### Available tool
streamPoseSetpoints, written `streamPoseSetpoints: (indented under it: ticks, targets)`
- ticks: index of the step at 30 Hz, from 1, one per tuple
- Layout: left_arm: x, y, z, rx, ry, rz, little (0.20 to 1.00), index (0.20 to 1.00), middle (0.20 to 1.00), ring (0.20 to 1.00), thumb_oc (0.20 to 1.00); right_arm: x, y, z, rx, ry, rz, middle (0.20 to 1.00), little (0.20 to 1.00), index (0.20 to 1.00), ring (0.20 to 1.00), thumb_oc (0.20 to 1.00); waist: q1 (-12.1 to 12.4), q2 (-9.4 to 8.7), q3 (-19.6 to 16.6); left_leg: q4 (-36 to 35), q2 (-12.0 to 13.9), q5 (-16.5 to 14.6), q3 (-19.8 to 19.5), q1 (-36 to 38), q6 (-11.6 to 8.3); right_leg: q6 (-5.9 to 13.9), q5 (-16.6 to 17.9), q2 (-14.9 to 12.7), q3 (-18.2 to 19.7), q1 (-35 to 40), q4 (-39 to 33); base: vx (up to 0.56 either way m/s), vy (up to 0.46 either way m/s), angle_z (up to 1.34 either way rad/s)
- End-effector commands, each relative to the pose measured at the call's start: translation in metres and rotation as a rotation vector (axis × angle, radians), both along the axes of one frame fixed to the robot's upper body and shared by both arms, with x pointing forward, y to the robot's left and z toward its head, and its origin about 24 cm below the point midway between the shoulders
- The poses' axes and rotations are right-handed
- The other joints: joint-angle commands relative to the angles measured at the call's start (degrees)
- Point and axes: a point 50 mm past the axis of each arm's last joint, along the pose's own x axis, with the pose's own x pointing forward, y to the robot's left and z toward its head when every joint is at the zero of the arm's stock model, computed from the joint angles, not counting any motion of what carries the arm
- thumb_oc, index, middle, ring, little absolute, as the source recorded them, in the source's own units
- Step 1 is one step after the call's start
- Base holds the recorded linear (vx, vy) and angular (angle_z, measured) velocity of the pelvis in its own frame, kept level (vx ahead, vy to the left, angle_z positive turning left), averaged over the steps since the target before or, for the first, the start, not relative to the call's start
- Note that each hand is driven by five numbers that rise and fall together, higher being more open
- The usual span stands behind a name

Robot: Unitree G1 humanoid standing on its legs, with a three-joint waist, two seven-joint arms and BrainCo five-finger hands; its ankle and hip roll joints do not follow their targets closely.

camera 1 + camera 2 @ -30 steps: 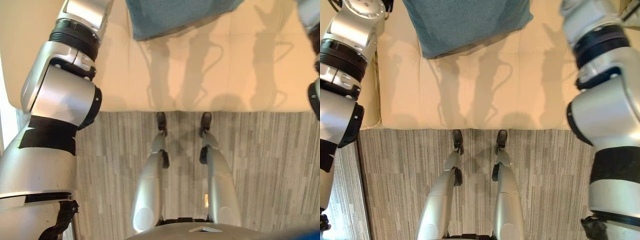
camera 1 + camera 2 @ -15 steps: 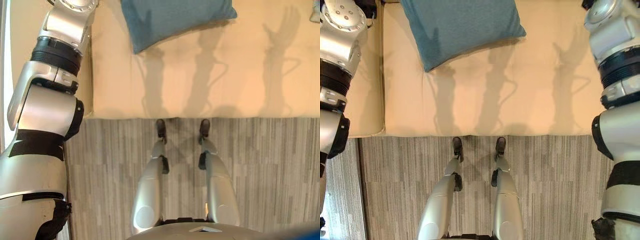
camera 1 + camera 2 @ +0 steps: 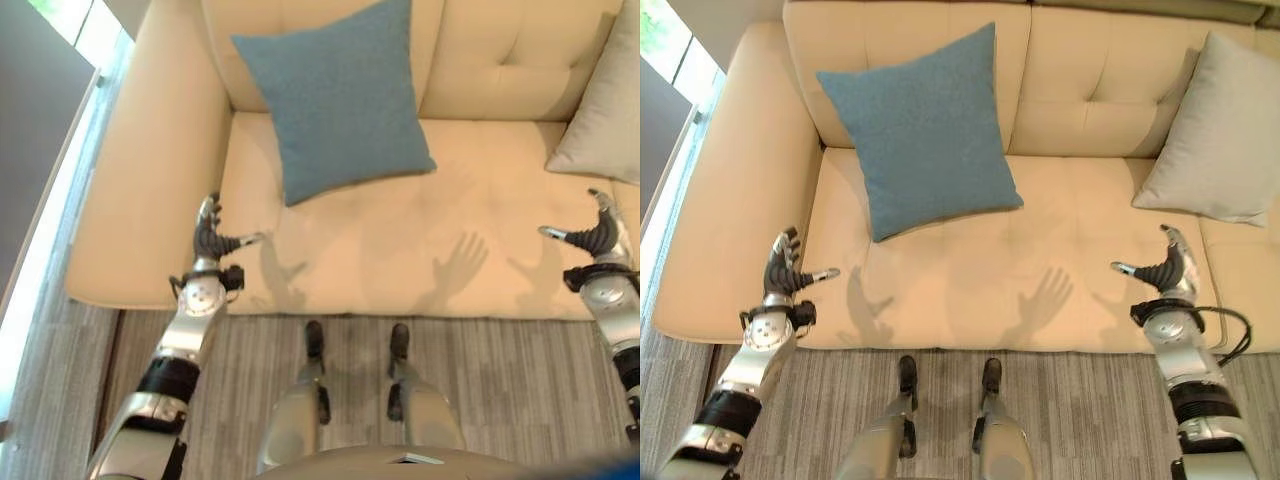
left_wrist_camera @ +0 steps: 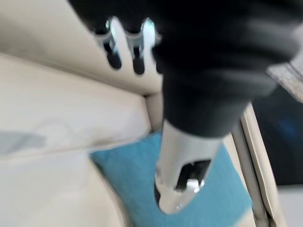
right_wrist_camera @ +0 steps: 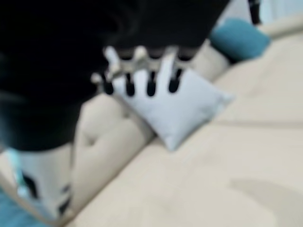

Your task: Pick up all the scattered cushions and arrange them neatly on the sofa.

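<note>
Both arms have dropped back since earlier; left hand [image 3: 783,272] and right hand [image 3: 1162,268] hover empty, fingers spread. Blue cushion [image 3: 920,130] and grey cushion [image 3: 1225,135] lean on sofa [image 3: 1080,215] backrest. Next: straighten blue one gently

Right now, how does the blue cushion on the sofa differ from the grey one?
The blue cushion is teal-blue; the grey cushion is pale grey. The blue cushion leans against the backrest toward the robot's left end of the sofa, near the armrest, while the grey cushion leans at the robot's right. The blue cushion rests on its bottom edge, slightly tilted; the grey cushion looks tilted too. Both are square, propped upright against the backrest, and touched by neither hand.
</note>
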Motion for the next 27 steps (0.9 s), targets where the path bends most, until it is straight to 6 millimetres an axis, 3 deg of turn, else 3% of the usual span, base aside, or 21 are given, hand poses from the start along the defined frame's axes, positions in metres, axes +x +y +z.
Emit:
streamPoseSetpoints:
  ticks: [1,2,5,10,16,20,23,25,27]
  targets:
    - [-0.032,0.018,-0.036,0.049,0.165,0.01,1.0,1.0,1.0,1.0,1.0,-0.024,-0.007,-0.028,0.013,0.089,-0.007,1.0,1.0,1.0,1.0,1.0,1.4,-1.59,-4.63,2.45,0.45,-9.14,0.43,2.13,-1.98,3.31,-6.93,-2.5,-0.07,1.02,1.99,0.0,0.0,0.0]
    - [-0.032,0.018,-0.036,0.049,0.167,0.01,1.0,1.0,1.0,1.0,1.0,-0.024,-0.007,-0.028,0.013,0.09,-0.007,1.0,1.0,1.0,1.0,1.0,1.4,-1.6,-4.63,2.41,0.46,-9.16,0.42,2.26,-1.99,3.31,-6.96,-2.49,-0.09,1.14,1.97,0.04,-0.002,0.05]
    - [-0.068,0.022,-0.072,0.006,0.334,0.051,1.0,1.0,1.0,1.0,1.0,-0.04,0.007,-0.059,0.073,0.183,0.017,1.0,1.0,1.0,1.0,1.0,1.95,-1.71,-6.26,1.83,0.6,-9.77,0.48,5.11,-1.83,3.24,-7.81,-2.19,-0.56,3.67,2.1,0.04,-0.014,0.04]
    - [-0.086,0.01,-0.093,-0.037,0.423,0.035,1.0,1.0,1.0,1.0,1.0,-0.049,0.028,-0.081,0.105,0.257,0.074,1.0,1.0,1.0,1.0,1.0,2.73,-2.03,-7.85,1.55,1.26,-10.57,0.53,8.61,-1.91,2.93,-9.5,-1.3,-0.72,6.91,2.38,0.03,-0.036,0.05]
    - [-0.078,-0.003,-0.091,-0.009,0.412,-0.056,1.0,1.0,1.0,1.0,1.0,-0.053,0.046,-0.092,0.165,0.268,0.11,1.0,1.0,1.0,1.0,1.0,2.77,-1.93,-8.96,1.73,2.74,-11.18,0.27,11.78,-2.59,2.04,-11.79,0.35,-0.28,9.61,3.45,0.03,-0.084,-0.01]
    - [-0.069,-0.028,-0.087,0.023,0.388,-0.2,1.0,1.0,1.0,1.0,1.0,-0.045,0.065,-0.088,0.208,0.22,0.19,1.0,1.0,1.0,1.0,1.0,2.55,-2.73,-6.84,14.78,4.65,-14.04,-0.55,10.36,-3.26,-0.63,-15.85,2.15,1.07,13.15,7.27,0.02,-0.181,0.05]
    - [-0.073,-0.048,-0.094,-0.046,0.406,-0.256,1.0,1.0,1.0,1.0,1.0,-0.044,0.07,-0.082,0.224,0.195,0.226,1.0,1.0,1.0,1.0,1.0,2.78,-3.12,-5.17,25.4,5.62,-10.88,-2.34,4.62,-3.94,-2.58,-17.37,3.07,0.91,14.96,7.82,0.0,-0.076,0.09]
    - [-0.074,-0.062,-0.097,-0.056,0.421,-0.316,1.0,1.0,1.0,1.0,1.0,-0.038,0.073,-0.077,0.227,0.17,0.243,1.0,1.0,1.0,1.0,1.0,3.0,-3.62,-5.63,20.44,5.13,-11.76,-1.27,2.22,-3.38,-2.1,-17.8,2.74,0.14,14.52,7.91,0.11,0.043,0.16]
    - [-0.071,-0.066,-0.095,-0.045,0.414,-0.339,1.0,1.0,1.0,1.0,1.0,-0.036,0.075,-0.075,0.23,0.162,0.245,1.0,1.0,1.0,1.0,1.0,3.59,-3.66,-5.86,16.23,4.53,-9.99,-1.91,0.38,-3.4,-1.85,-18.36,3.21,0.25,14.54,7.91,0.13,0.068,0.26]
